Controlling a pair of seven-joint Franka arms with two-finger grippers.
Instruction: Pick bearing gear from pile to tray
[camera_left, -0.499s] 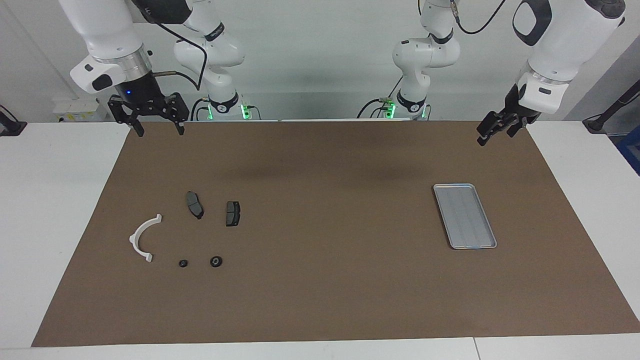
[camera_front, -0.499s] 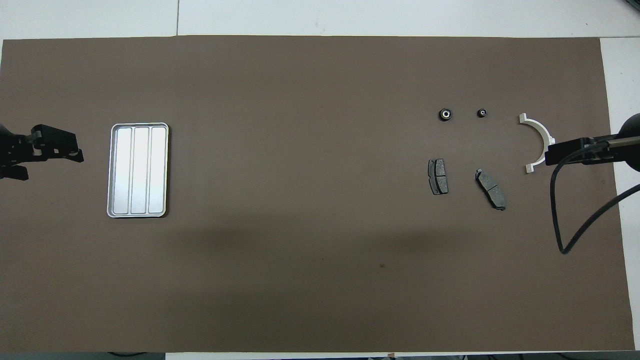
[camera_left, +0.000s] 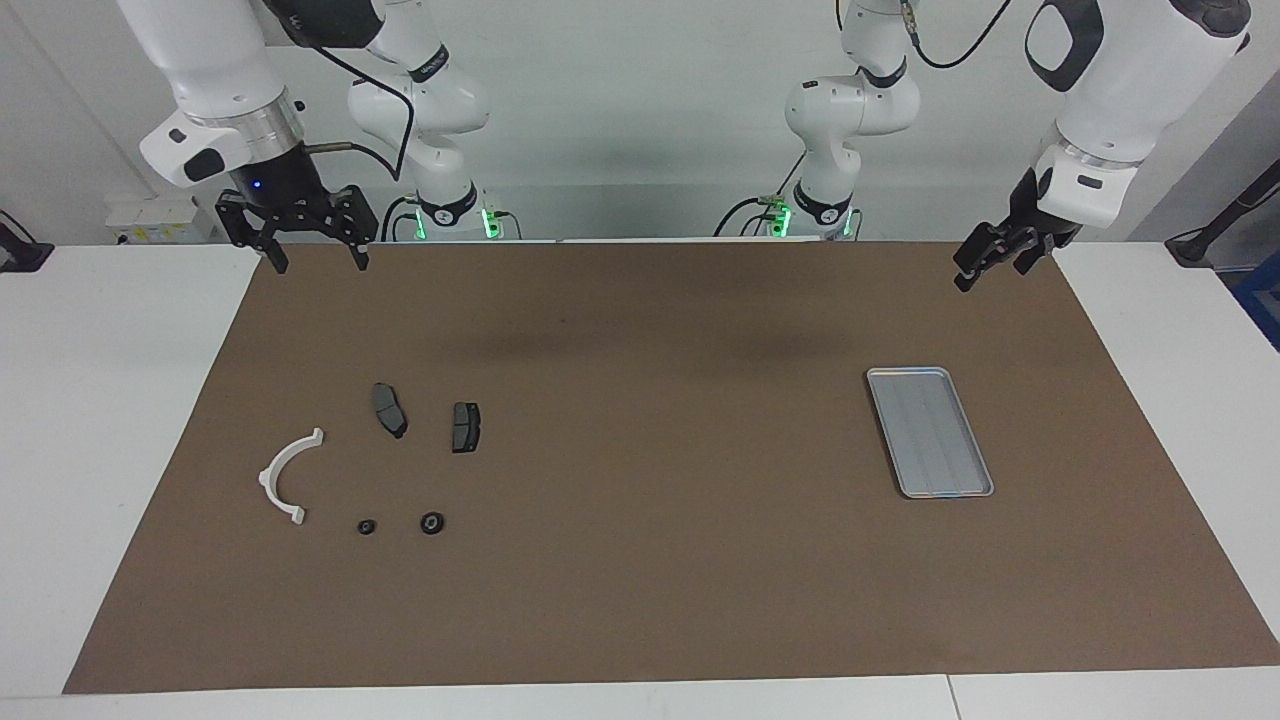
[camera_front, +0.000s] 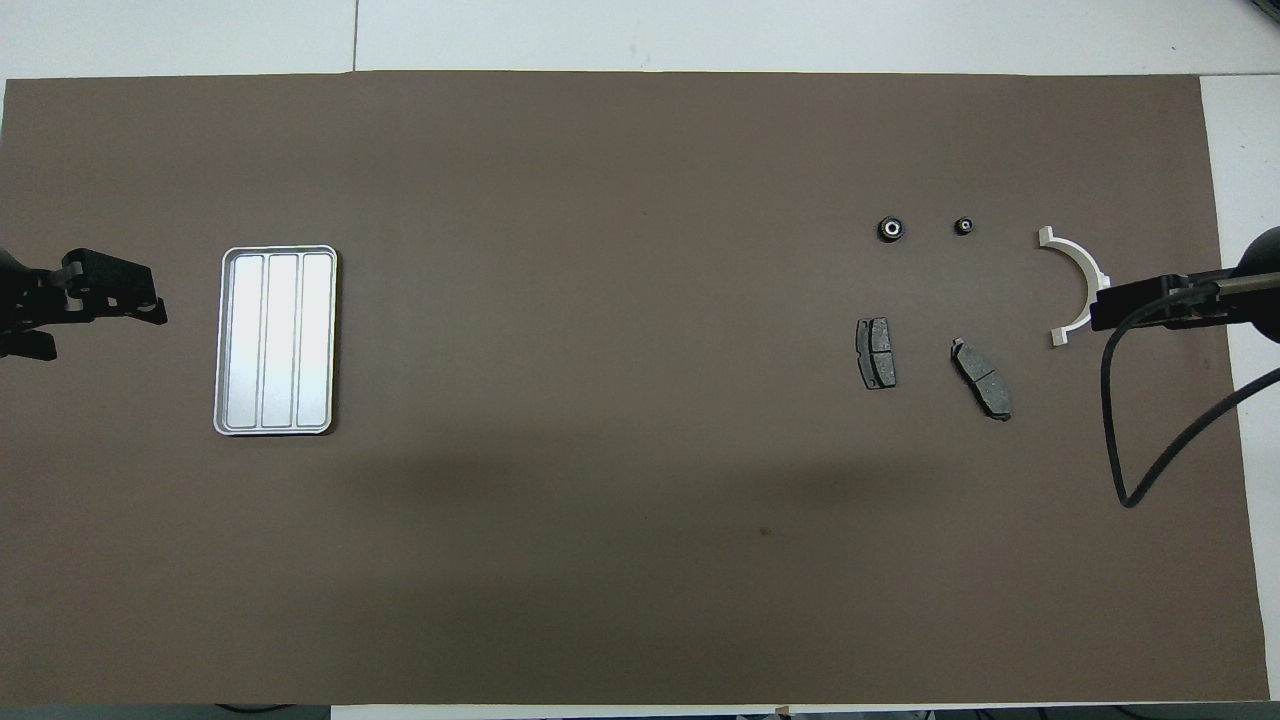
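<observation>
Lying flat on the brown mat (camera_left: 640, 600) in the facing view, the pile's two black round pieces sit farthest from the robots, toward the right arm's end of the table; the larger bearing gear (camera_left: 432, 522) has a pale centre, the smaller round piece (camera_left: 366, 526) rests just beside it; judging by its look, the bearing gear is small, stiff and light, low to the mat and likely to roll or skid, so a pinch across its outer rim seems the surest hold; the white half-ring (camera_left: 283, 475) and two dark pad-shaped plates (camera_left: 389, 409) (camera_left: 465, 427) lie nearer to the robots; the tray (camera_left: 929, 432) stands well apart toward the left arm's end, with nothing in it; the right gripper (camera_left: 315, 262) hangs over the mat's edge nearest the robots, fingers spread and empty; the left gripper (camera_left: 975, 272) hangs over the mat's corner and waits, its fingers spread and empty too.

Seen from overhead, the bearing gear (camera_front: 890, 229) lies apart from every neighbour, with room for fingers on each side; the tray (camera_front: 277, 340) shows three bare ridged lanes; the left gripper (camera_front: 100, 300) shows at the edge beside the tray; the right gripper (camera_front: 1110, 308) covers part of the half-ring (camera_front: 1082, 272) without touching it.
</observation>
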